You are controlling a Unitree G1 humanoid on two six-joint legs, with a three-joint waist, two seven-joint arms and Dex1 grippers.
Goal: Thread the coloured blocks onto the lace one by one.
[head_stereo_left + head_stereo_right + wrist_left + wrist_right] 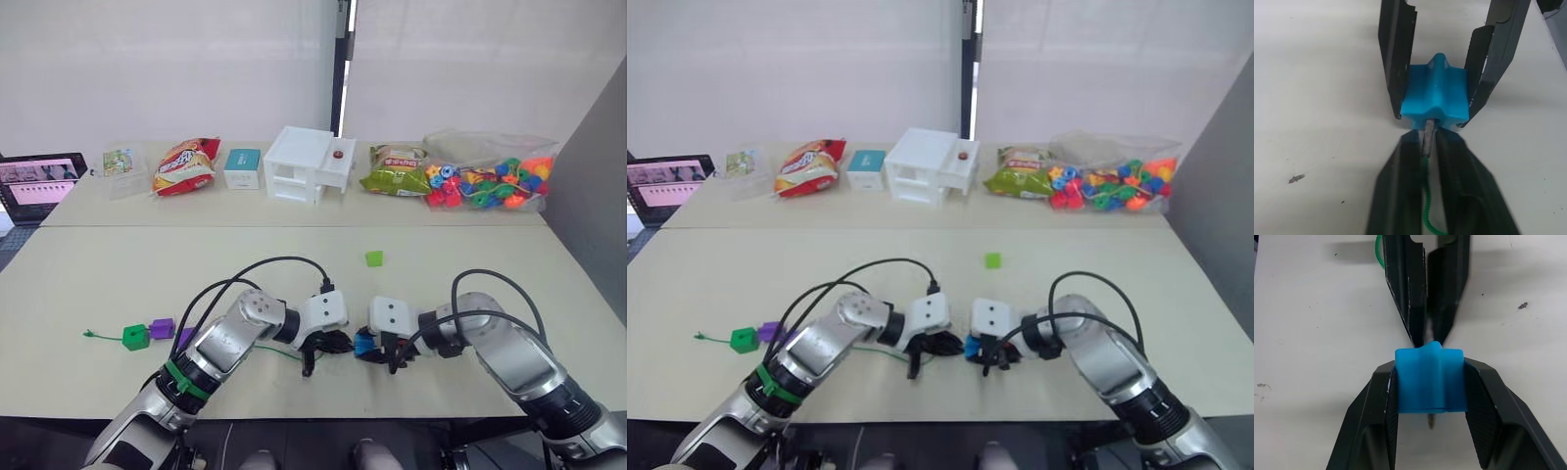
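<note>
Near the front edge of the beige tabletop [88,294], a blue star-shaped plastic block [1430,381] is clamped in the right gripper [1431,382]. The thin green lace [1426,215] is pinched just behind its stiff pale tip by the left gripper [1426,142]; tip's already entering the hole. Best kept dead straight, pushed slowly, then regripped beyond. A green cube block [135,338] is already strung near the left edge.
</note>
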